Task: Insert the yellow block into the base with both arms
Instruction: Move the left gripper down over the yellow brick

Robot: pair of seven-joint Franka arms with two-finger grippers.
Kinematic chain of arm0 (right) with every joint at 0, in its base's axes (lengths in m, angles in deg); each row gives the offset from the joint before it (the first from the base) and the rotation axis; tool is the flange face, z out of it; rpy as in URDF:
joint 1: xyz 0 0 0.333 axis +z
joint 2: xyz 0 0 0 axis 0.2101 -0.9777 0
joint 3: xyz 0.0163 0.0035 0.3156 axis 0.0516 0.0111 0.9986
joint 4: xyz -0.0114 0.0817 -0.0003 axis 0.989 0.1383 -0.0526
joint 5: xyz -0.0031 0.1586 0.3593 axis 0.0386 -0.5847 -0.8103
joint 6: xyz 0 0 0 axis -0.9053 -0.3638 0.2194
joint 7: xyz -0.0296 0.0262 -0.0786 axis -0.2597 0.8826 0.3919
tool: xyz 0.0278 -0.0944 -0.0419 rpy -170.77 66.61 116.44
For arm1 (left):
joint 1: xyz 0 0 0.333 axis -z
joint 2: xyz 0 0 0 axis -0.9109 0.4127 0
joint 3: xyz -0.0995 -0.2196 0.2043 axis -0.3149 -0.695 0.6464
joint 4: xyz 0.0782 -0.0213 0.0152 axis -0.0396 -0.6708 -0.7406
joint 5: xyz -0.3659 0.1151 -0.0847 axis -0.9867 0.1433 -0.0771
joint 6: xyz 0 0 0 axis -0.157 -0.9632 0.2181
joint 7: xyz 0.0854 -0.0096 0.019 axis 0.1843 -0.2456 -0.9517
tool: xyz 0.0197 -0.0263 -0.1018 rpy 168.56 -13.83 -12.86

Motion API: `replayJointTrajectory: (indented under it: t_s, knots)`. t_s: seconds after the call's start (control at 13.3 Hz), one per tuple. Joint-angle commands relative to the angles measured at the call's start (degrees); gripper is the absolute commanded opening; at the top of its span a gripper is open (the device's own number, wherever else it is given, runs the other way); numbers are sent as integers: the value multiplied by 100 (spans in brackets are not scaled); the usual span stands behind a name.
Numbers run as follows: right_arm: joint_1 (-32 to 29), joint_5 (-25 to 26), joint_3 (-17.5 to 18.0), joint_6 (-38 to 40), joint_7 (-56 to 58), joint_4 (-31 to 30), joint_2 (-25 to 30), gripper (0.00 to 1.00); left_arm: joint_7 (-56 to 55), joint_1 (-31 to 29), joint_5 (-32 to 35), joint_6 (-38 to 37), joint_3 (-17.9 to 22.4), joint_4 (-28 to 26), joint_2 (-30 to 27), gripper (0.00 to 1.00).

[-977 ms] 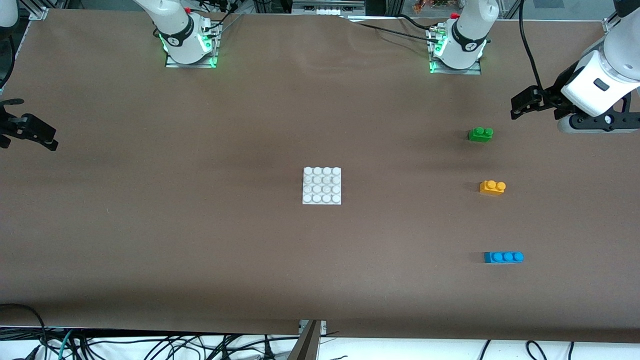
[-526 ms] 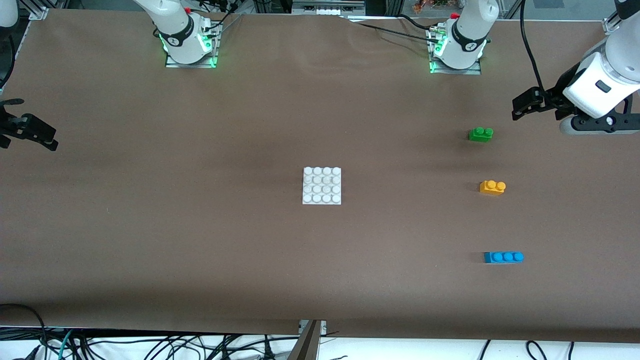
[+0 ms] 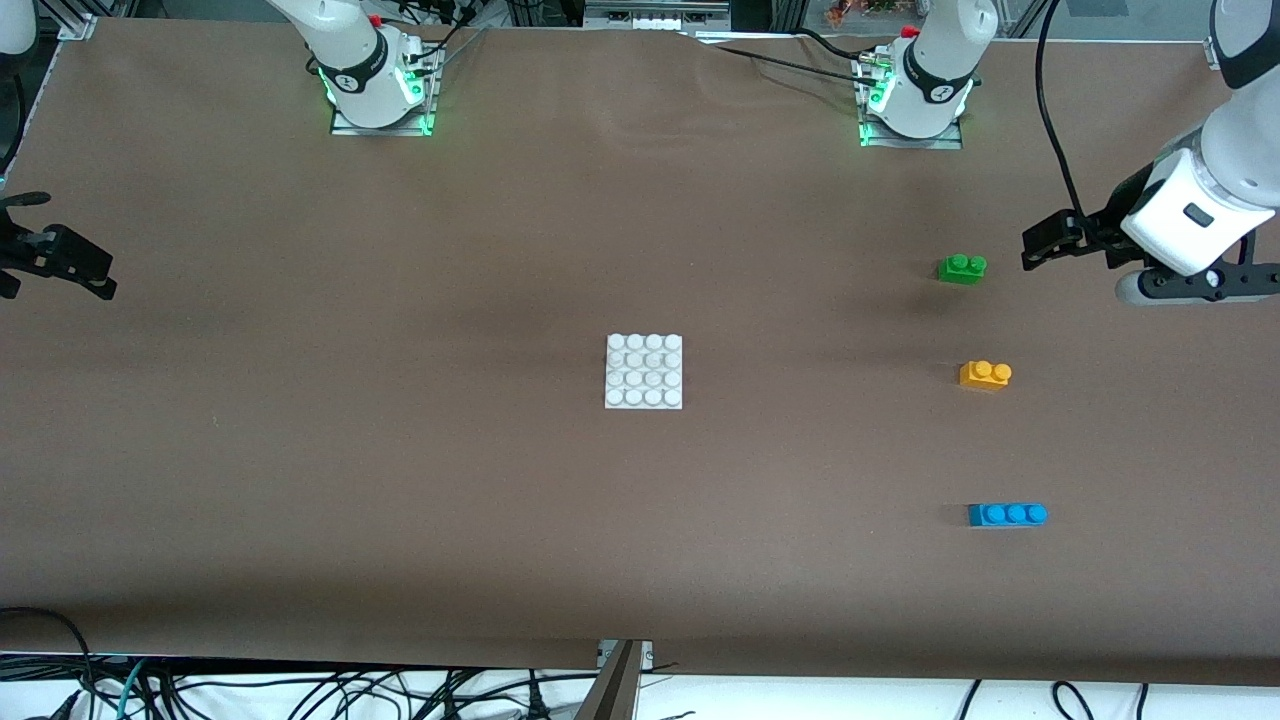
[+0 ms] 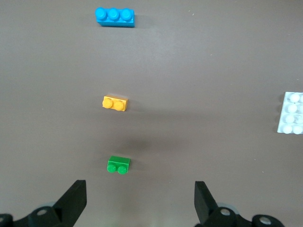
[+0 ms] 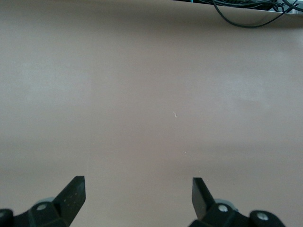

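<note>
Small orange-yellow plastic two-stud block (image 3: 985,374) sits on brown worktop (image 3: 400,480) between green (image 3: 961,268) and blue (image 3: 1007,514) bricks, well apart from white studded base plate (image 3: 644,371). Left claw (image 4: 140,201) spread, up over the worktop near green brick; right claw (image 5: 137,198) spread, over worktop edge.

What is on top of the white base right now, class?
Nothing rests on the base: all sixteen studs show bare. The yellow block lies apart on the table, toward the left arm's end. The base's underside is hidden.

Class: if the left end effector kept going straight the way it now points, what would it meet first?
Probably the green brick, which lies nearest ahead between the open fingers of the left end effector; depth is uncertain, so it might reach bare table first.
</note>
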Motion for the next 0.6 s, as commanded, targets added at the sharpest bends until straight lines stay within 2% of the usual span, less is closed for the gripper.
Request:
replayJointTrajectory:
  t_s: [0.0, 0.23, 0.53]
  knots:
    - [-68, -101, 52, 58, 130, -22, 61, 100, 14, -47, 19, -11, -16, 103, 156, 100]
    - [-68, -101, 52, 58, 121, -22, 61, 100, 145, -47, 310, -20, -25, 112, 253, 100]
    - [-68, -101, 52, 58, 112, -22, 61, 100, 162, -38, 388, 15, -25, 103, 753, 100]
